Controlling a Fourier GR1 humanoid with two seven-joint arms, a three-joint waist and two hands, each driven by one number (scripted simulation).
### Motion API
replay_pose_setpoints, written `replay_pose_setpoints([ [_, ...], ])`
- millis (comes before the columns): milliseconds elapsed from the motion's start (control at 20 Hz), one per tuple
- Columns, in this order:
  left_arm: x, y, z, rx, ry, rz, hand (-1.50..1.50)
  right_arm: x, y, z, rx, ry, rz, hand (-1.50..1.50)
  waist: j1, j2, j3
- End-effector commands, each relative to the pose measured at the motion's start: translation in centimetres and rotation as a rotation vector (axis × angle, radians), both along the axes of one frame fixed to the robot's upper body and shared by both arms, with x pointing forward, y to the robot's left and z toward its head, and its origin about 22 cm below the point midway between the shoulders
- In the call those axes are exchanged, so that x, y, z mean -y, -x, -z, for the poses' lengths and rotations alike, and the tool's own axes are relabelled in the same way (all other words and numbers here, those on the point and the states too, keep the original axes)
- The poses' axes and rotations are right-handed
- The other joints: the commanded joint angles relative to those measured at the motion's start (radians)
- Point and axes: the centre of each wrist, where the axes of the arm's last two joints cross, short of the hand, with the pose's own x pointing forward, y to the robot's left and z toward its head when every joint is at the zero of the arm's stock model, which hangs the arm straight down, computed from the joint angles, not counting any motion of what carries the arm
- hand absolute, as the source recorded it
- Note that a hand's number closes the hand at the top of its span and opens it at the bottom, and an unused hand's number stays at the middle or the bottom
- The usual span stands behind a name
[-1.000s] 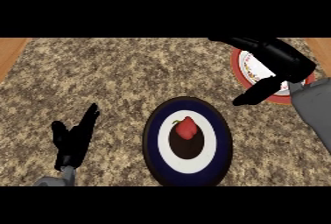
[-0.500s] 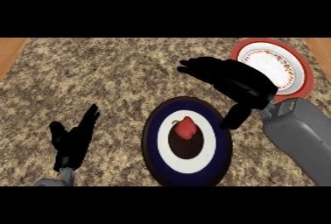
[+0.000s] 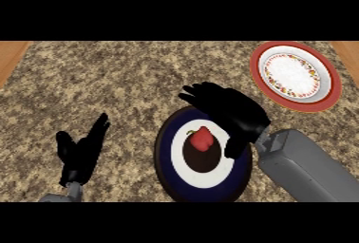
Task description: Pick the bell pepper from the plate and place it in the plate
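A desk with a speckled top, mottled in tan, brown and grey like granite, is seen from steeply above and fills nearly the whole view. Strips of plain orange-brown wood are seen at its upper left and upper right corners.

place: kitchen | surface: speckled brown-and-beige granite-look counter with wooden edging at both upper corners | tableware: round dark-blue plate with white ring, round red-rimmed white plate with patterned border | food: small red bell pepper on the blue plate
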Motion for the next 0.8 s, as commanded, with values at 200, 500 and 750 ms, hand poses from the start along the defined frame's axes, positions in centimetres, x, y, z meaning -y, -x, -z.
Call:
replay_pose_setpoints([
  [200, 0.8, 0.4, 0.7, -0.027, -0.005, 0.000, 0.00, -0.9, 1.7, 5.0, -0.058, 0.041, -0.012, -1.50, 0.001, 0.004, -0.005],
  [500, 1.9, 0.0, 1.6, -0.043, 0.007, 0.000, 0.00, -3.7, 2.1, 4.8, -0.011, 0.067, 0.012, -1.50, -0.002, 0.005, -0.005],
  [750, -0.3, 2.2, 1.0, -0.033, 0.011, 0.016, 0.00, -2.3, 1.5, 6.4, 0.048, 0.116, 0.082, -1.50, 0.003, 0.004, -0.005],
])
